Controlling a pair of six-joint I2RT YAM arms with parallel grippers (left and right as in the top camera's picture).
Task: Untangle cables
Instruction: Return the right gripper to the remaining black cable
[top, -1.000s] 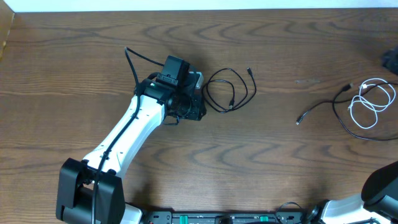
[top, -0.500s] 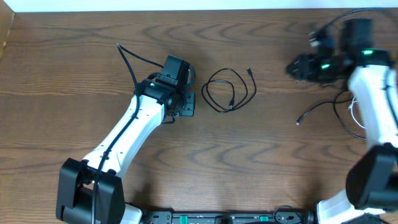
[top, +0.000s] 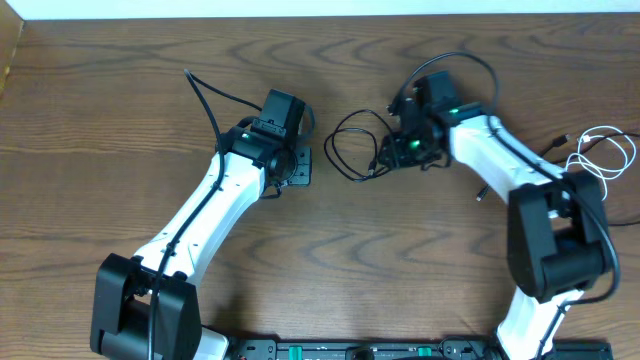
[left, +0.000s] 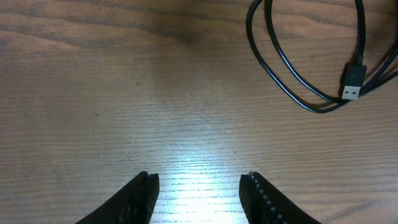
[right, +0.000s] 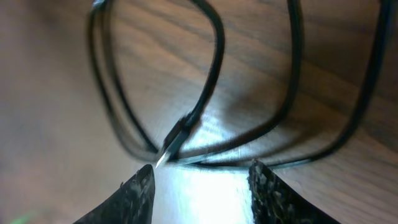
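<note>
A thin black cable (top: 345, 170) lies in a loose loop at the table's middle. Its USB plug (left: 353, 84) shows in the left wrist view, and its loop (right: 214, 74) in the right wrist view. My left gripper (top: 300, 165) stands open just left of the loop, with only bare wood between its fingers (left: 199, 180). From the right, my right gripper (top: 388, 155) is low over the loop. It is open (right: 202, 174), and the plug tip (right: 166, 152) lies just ahead of its left finger. A white cable (top: 605, 148) lies coiled at the far right.
Another thin black cord (top: 553, 148) runs beside the white cable, partly under the right arm, with its plug end (top: 480, 195) toward the centre. The left arm's own thick wire (top: 205, 95) arcs behind it. The table's far edge (top: 320, 14) runs along the top.
The right arm swung in from the far right to the black loop. The left gripper drew back slightly left, off the loop's edge.
</note>
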